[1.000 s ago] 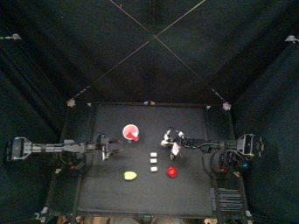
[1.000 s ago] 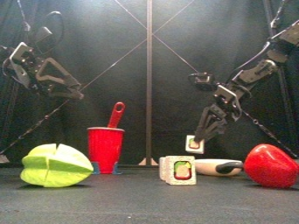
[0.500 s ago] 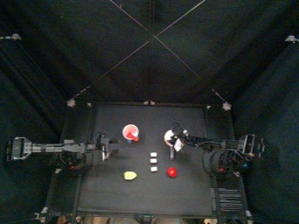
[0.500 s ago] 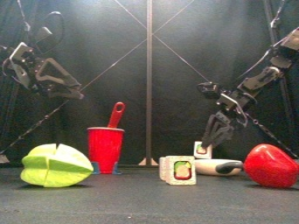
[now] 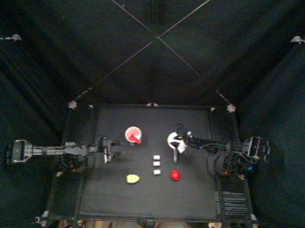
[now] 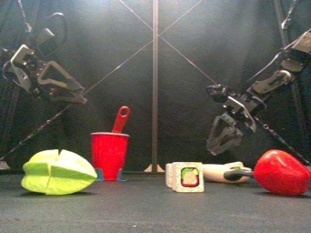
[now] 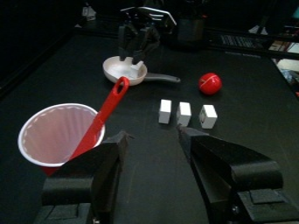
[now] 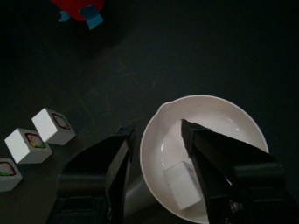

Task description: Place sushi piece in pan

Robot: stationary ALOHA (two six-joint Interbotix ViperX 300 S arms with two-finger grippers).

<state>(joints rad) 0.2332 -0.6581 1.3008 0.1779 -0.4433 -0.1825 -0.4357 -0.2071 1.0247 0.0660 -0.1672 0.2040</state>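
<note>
The pan (image 8: 211,144) is a shallow white round dish with a dark handle; it also shows in the left wrist view (image 7: 126,70) and low in the front view (image 6: 226,172). A sushi piece (image 8: 181,182), a small white block, lies inside it. My right gripper (image 8: 158,131) hangs just above the pan, open and empty; it shows in the front view (image 6: 223,142) and the top view (image 5: 179,142). My left gripper (image 7: 152,138) is open and empty, resting at the table's left (image 5: 107,153).
Three more sushi cubes (image 7: 187,112) stand in a row mid-table, also seen in the top view (image 5: 156,160). A red cup (image 7: 59,136) with a red spoon stands left of the pan. A red fruit (image 6: 282,173) and a yellow-green fruit (image 6: 57,172) lie near the front edge.
My right gripper carried a sushi piece down to the pan, opened and let it go. The piece now lies in the pan and the jaws are empty. The left arm has not moved.
</note>
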